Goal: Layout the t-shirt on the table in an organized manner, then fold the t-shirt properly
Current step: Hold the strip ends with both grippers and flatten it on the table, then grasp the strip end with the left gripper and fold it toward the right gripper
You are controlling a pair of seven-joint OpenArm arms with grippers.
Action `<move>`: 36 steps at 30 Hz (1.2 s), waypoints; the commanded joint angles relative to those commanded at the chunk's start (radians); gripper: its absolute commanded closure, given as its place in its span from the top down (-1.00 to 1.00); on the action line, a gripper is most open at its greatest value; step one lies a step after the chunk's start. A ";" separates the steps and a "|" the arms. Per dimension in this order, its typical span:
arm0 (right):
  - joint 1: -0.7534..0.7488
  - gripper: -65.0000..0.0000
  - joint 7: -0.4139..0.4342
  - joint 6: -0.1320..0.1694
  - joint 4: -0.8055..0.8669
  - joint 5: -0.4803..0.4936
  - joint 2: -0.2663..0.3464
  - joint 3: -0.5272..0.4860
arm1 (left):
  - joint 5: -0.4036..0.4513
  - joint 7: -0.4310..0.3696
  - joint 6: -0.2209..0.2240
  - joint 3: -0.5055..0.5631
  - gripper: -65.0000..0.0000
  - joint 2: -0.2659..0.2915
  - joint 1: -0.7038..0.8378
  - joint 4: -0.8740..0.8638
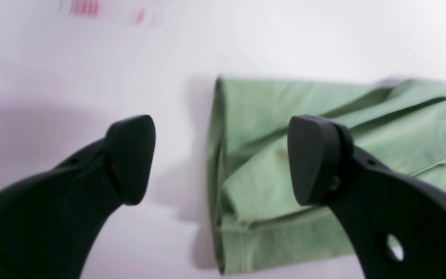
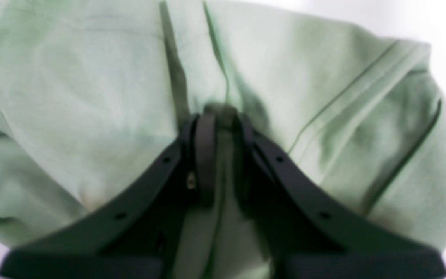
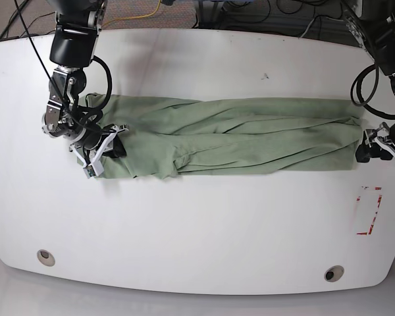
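On glossy white table [image 3: 204,217], rumpled soft t-shirt [image 3: 250,135]

We cannot find the t-shirt's [image 3: 237,135] collar, placket or logo among its bunched folds. Both wrist views are blurred. The left gripper [image 3: 368,149] at 3 o'clock is too small to read.

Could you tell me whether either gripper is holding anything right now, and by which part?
The right gripper pinches a fold of the t-shirt near one end; the left gripper is open, holding nothing.
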 joint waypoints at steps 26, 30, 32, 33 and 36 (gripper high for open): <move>0.000 -0.73 0.000 0.000 0.000 0.009 -0.002 0.005 | 0.000 0.002 0.000 0.130 0.17 0.029 0.043 -0.060; 0.000 -0.73 0.000 0.000 0.000 0.009 -0.002 0.005 | 0.002 -0.002 0.000 0.132 -0.34 0.052 0.040 -0.060; 0.000 -0.73 0.000 0.000 0.000 0.009 -0.002 0.005 | 0.005 -0.003 0.000 0.130 -0.64 0.060 0.038 -0.058; 0.000 -0.73 0.000 0.000 0.000 0.009 -0.002 0.006 | 0.006 -0.005 0.000 0.130 -0.78 0.061 0.032 -0.058; 0.000 -0.73 0.000 0.000 0.000 0.009 -0.002 0.006 | 0.008 -0.008 0.000 0.130 -0.96 0.063 0.025 -0.058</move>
